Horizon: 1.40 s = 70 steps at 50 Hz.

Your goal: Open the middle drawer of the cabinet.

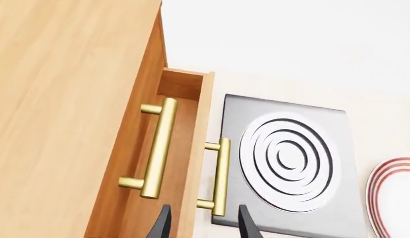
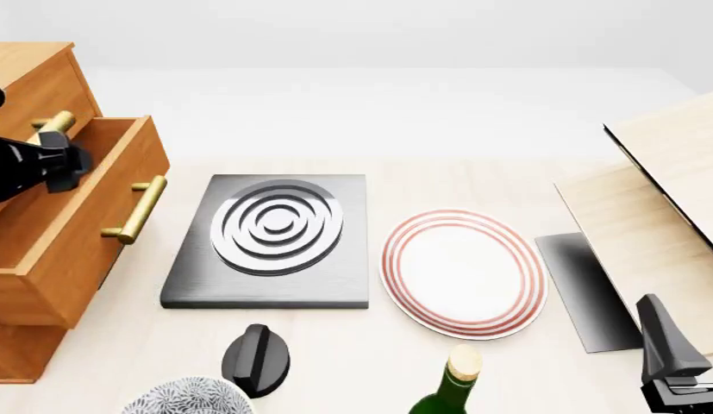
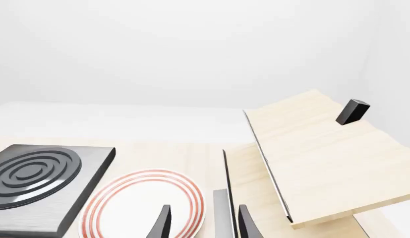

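Observation:
The cabinet [image 2: 21, 73] stands at the table's left edge. Its middle drawer [image 2: 69, 233] is pulled out toward the table's middle, and its brass bar handle [image 2: 135, 210] faces the grey board. In the left wrist view the drawer's front edge [image 1: 199, 148] and handle [image 1: 220, 178] lie beyond the top drawer's handle [image 1: 158, 148]. My left gripper [image 2: 71, 164] is open and empty. It hovers over the open drawer, clear of the handle, with its fingertips [image 1: 162, 224] on either side of the front edge. My right gripper [image 2: 676, 366] is open and empty at the near right.
A grey board with white rings [image 2: 270, 231] lies next to the drawer, with a red-rimmed plate [image 2: 462, 272] to its right. A black knob [image 2: 256, 358], a patterned bowl [image 2: 184, 398] and a green bottle [image 2: 448, 388] stand along the near edge. Pale wooden boards [image 2: 666, 216] fill the right side.

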Motion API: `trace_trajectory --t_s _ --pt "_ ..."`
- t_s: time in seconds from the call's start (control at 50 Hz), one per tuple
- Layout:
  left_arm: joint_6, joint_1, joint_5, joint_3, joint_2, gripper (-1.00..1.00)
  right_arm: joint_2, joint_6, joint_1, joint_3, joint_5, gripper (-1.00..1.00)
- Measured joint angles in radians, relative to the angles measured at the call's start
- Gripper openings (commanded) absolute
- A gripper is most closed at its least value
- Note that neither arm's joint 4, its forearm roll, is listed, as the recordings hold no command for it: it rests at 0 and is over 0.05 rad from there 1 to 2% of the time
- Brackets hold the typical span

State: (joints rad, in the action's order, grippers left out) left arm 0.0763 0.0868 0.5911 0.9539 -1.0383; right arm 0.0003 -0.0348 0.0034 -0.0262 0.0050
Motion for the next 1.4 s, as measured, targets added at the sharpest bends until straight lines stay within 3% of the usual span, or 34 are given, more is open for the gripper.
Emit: trace_trajectory --t_s 0.74,1.4 --pt "0.01 0.038 -0.053 -0.069 -0.062 1.0 0.0 0.0 0.0 0.0 0.0 1.0" --pt "0.021 -0.001 -0.081 -0.137 -0.101 1.0 0.0 0.0 0.0 0.0 0.0 1.0"
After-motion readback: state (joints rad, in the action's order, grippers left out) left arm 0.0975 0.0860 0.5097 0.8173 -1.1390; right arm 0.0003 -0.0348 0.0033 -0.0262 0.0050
